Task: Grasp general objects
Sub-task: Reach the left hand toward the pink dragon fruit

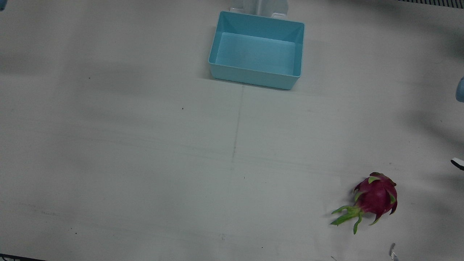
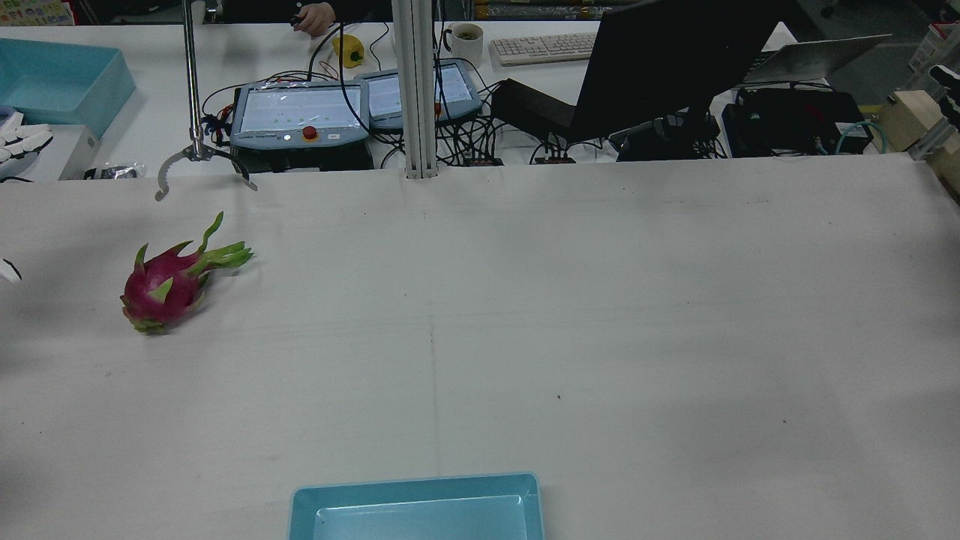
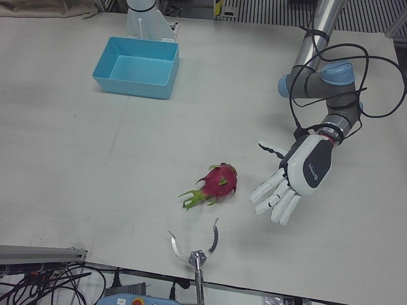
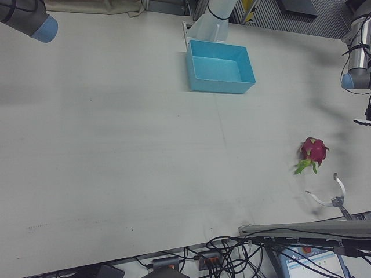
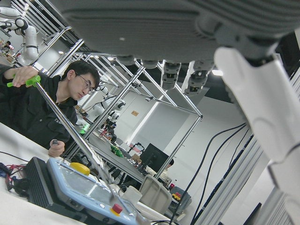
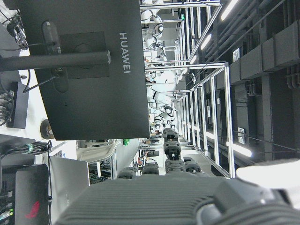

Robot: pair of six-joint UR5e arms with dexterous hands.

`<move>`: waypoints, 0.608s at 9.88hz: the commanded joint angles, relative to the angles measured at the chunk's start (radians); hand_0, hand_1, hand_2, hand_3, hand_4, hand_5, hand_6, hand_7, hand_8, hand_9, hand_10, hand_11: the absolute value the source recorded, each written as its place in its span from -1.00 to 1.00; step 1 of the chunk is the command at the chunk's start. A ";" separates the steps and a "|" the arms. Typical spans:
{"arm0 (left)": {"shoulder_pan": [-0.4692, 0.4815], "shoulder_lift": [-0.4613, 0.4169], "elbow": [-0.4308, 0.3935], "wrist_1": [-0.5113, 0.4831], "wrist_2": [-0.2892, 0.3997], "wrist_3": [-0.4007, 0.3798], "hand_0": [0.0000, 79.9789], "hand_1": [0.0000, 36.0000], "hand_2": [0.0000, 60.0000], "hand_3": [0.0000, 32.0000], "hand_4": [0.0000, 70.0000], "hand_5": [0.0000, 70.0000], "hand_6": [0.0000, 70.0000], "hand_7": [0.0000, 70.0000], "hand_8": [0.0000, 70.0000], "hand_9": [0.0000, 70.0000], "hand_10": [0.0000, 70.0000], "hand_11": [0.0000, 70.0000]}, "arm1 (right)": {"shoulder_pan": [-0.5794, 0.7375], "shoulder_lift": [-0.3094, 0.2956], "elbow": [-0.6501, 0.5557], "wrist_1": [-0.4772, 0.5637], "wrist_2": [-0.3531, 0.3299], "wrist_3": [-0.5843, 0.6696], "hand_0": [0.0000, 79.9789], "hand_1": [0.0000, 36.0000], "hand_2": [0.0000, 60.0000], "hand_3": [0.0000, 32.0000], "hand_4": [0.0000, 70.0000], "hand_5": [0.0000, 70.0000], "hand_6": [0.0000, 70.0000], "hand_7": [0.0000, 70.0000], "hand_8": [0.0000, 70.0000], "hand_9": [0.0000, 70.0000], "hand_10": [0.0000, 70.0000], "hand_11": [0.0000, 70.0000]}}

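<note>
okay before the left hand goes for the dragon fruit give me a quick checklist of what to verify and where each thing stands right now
1. Left hand holds nothing, fingers spread: ok.
2. Pink dragon fruit with green leaf tips lies free on the white table, apart from the hand: ok.
3. Metal grabber claw on a pole sits close to the fruit at the table's near edge, possibly in the way: not ok.
4. Light blue plastic bin is empty: ok.
5. Right hand position and state: only the arm's elbow shows in the right-front view, but the hand is open: ok; whether it is raised above the table: cannot tell.
6. Path between left hand and fruit is bare table: ok.
</note>
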 commanded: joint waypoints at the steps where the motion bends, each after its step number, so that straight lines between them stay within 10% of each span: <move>1: 0.013 0.038 -0.046 0.113 0.004 0.092 0.26 -0.05 -0.82 -1.00 -0.61 -1.00 -0.99 -0.51 -1.00 -0.94 -1.00 -1.00 | 0.000 0.000 0.000 -0.001 0.000 0.000 -1.00 -1.00 -1.00 -1.00 -1.00 -1.00 -1.00 -1.00 -1.00 -1.00 -1.00 -1.00; 6: 0.057 0.044 -0.188 0.469 0.040 0.324 0.31 0.20 -0.55 -1.00 -0.55 -0.99 -1.00 -0.64 -1.00 -0.97 -1.00 -1.00 | 0.000 0.000 -0.001 -0.001 0.000 0.000 -1.00 -1.00 -1.00 -1.00 -1.00 -1.00 -1.00 -1.00 -1.00 -1.00 -1.00 -1.00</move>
